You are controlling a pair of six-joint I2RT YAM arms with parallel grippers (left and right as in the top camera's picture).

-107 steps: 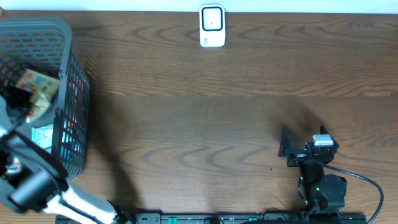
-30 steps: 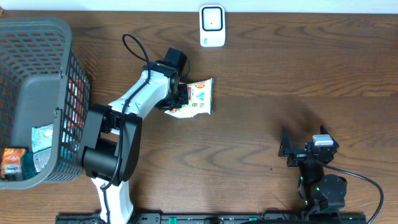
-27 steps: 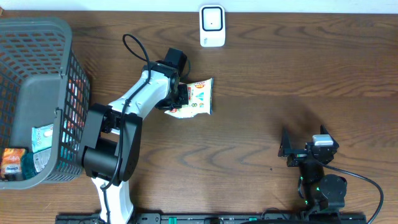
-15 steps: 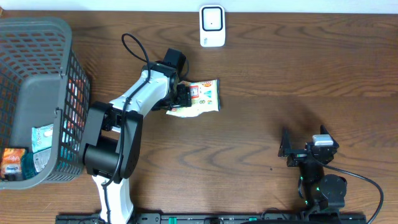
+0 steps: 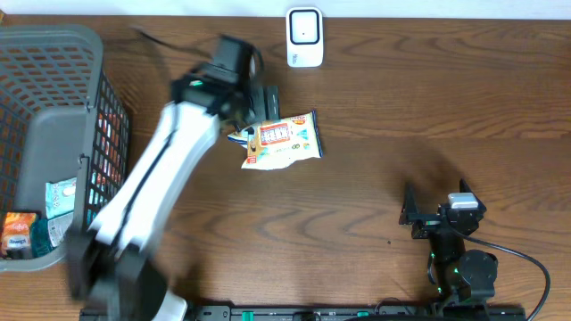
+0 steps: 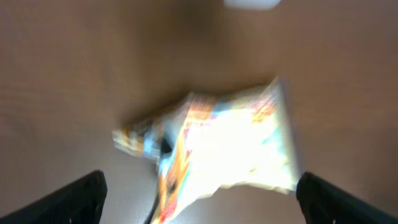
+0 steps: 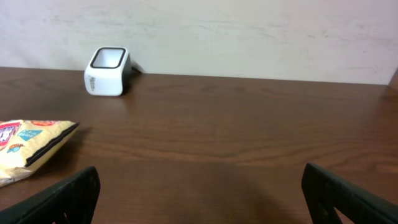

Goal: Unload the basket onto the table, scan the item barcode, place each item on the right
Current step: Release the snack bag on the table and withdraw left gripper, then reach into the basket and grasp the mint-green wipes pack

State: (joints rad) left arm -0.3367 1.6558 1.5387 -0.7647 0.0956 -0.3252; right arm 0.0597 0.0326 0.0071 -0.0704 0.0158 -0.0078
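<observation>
Below scanner point(image 5: 304, 37), snack packet point(image 5: 281, 140) lies unheld; left gripper point(image 6: 199, 190), right gripper point(image 7: 200, 182) jaws apart.

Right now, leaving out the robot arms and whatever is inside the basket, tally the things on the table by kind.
Basket: 1
Scanner: 1
Snack bag: 1
Total: 3

Overhead looks straight down on the table point(image 5: 375, 107), left wrist close above the packet point(image 6: 230, 140), right wrist low toward scanner point(image 7: 107, 71) and packet
</observation>
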